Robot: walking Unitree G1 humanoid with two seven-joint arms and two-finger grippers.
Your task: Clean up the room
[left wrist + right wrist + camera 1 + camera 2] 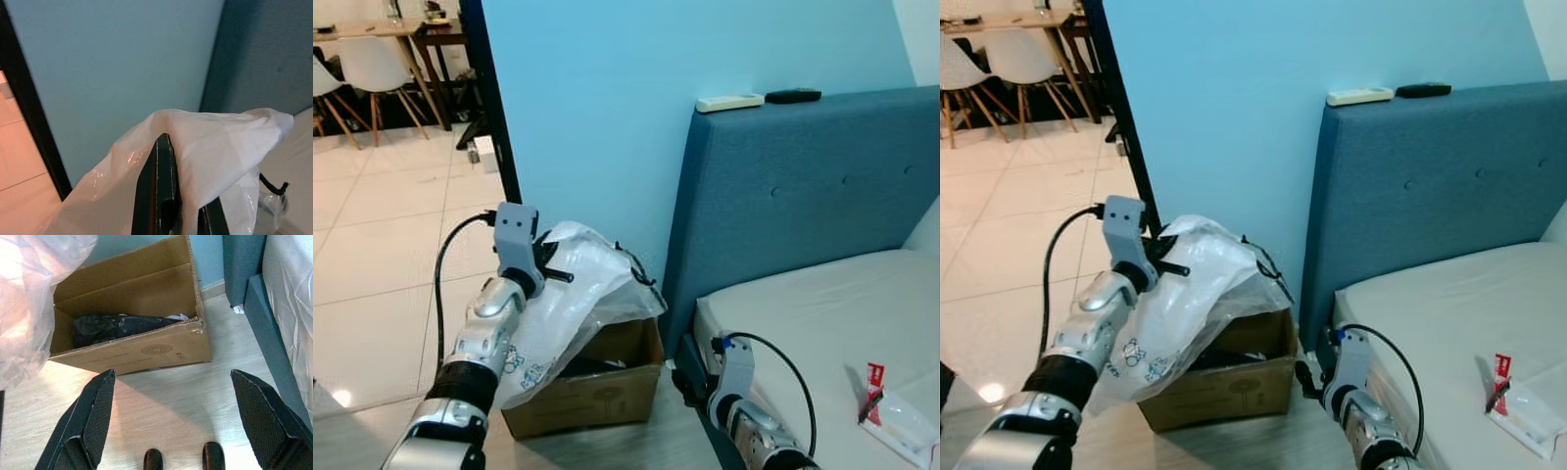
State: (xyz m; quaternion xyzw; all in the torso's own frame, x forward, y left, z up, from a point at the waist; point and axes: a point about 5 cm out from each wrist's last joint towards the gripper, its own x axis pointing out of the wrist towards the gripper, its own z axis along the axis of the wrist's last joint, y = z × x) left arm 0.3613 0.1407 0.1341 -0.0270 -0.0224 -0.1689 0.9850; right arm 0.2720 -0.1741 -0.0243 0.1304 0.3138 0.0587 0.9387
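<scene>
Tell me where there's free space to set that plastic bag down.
Bare mattress lies between the headboard and the red-and-white packet. Wood floor before the cardboard box is free. The box holds dark items; the left gripper holds the plastic bag above it.

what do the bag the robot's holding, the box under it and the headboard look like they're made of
Bag: thin plastic film, translucent white, crinkled and glossy, pinched in the left gripper.
Box: brown cardboard, matte, with a torn raw edge.
Headboard: likely woven fabric upholstery, blue-grey, matte, with button tufts.

Silver arms, black cuffs and looping black cables; each gripper [173, 382] has black fingers.
</scene>
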